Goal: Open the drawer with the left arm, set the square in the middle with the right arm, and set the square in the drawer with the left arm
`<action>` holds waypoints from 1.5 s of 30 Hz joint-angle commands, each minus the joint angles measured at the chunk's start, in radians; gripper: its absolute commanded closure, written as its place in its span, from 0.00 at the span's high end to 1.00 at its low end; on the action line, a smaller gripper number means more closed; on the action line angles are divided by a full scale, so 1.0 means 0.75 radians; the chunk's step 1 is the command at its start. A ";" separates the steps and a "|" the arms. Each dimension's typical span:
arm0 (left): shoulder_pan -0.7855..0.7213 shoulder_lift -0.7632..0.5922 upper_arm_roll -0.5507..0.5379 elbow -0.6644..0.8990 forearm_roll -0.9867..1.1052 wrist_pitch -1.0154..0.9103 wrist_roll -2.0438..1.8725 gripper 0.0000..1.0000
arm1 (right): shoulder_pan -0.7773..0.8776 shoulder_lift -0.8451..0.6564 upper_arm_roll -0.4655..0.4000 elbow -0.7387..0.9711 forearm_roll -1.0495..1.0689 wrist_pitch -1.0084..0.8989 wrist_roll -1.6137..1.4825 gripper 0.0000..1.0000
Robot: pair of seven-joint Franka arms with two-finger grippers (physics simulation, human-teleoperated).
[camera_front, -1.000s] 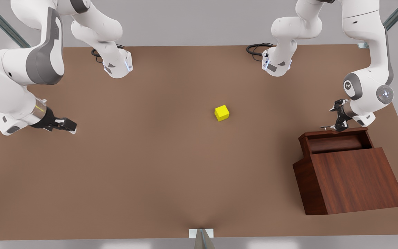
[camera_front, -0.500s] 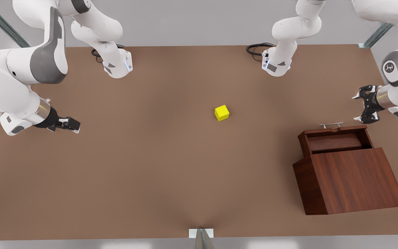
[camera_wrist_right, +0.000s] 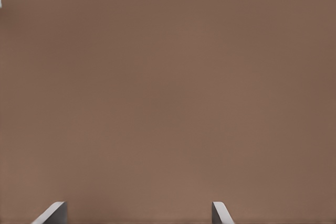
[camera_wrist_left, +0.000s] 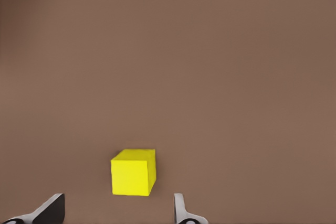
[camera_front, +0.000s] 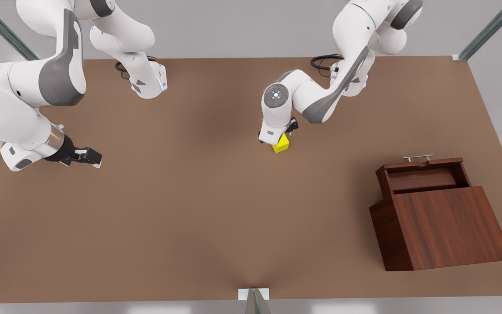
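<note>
The square [camera_front: 282, 144] sits on the worktop [camera_front: 216, 209] near its middle, and my left arm's wrist covers its upper part in the front view, so only a yellow corner and lower faces peek out below the white housing. In my left wrist view the whole cube [camera_wrist_left: 133, 172] is plain, resting flat on the brown surface, with my left pincer [camera_wrist_left: 114, 211] above it: its fingertips [camera_wrist_left: 51, 209] stand apart, wider than the cube, one to either side and not touching it. Just the tips are visible; the rest of the fingers are cut off by the picture's edge. In the front view my left pincer [camera_front: 282, 134] is mostly hidden under my own wrist, and I can make out little more than a dark bit beside the cube.

The drawer [camera_front: 423, 176] is pulled out from the top of the slanted wooden cabinet [camera_front: 445, 224] at the front view's right, well apart from the square. Its silver handle [camera_front: 417, 158] shows at the far edge; the inside is shadowed and partly tucked under the cabinet top.

My right arm waits at the front view's left, its pincer [camera_front: 89, 158] low over the worktop, far from the cube. In my right wrist view its fingertips [camera_wrist_right: 51, 212] are spread wide over bare brown surface, again cropped to the tips.

The worktop is matte brown and unmarked. Beyond it lie a pale grey floor, slanted metal struts [camera_front: 488, 28] at the far corners and black cables [camera_front: 324, 61] by the arm bases.
</note>
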 commanded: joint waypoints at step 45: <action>-0.031 0.149 0.006 -0.463 -0.089 0.692 0.027 1.00 | -0.008 0.002 -0.002 -0.004 0.000 -0.004 0.010 1.00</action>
